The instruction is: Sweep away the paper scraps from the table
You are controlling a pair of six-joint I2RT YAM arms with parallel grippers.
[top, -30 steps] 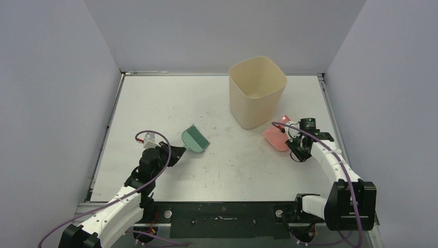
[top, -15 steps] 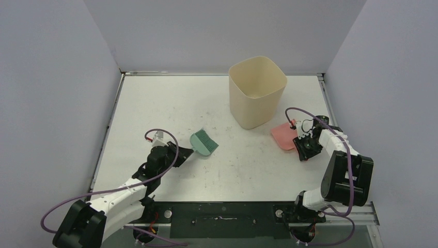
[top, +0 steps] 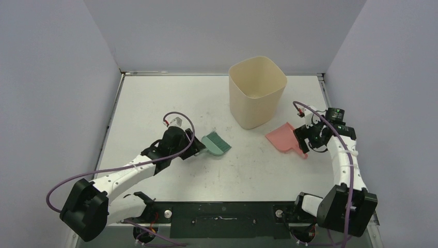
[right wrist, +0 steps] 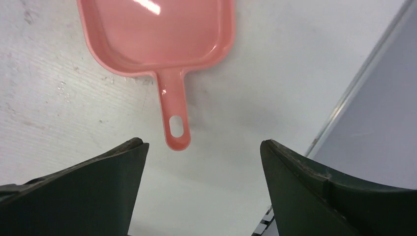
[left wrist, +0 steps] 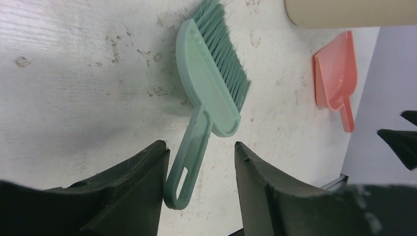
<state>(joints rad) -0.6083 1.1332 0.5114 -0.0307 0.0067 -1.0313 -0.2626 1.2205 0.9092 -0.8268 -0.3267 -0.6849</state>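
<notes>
Top external showed the table [top: 155,103] with the green hand brush [top: 217,143] near its middle, its handle tilted up, left of the beige bin [top: 256,90], and the left gripper [top: 199,147] low at the brush's handle end. The pink dustpan [top: 281,138] lay flat just beside the bin's base, with the right gripper [top: 302,142] at its handle end. Left wrist showed that gripper's 2 fingers [left wrist: 133,196] spread, with the brush handle raised off the table between them, close beside 1 finger and clear of the other, not pinched; whether it touched the nearer finger I could not tell. Right wrist showed 2 fingers [right wrist: 83,187] spread wide, the dustpan's handle pointing toward the gap between them and touching neither. Where the paper scraps lay could not be told from any of the 3 views.
</notes>
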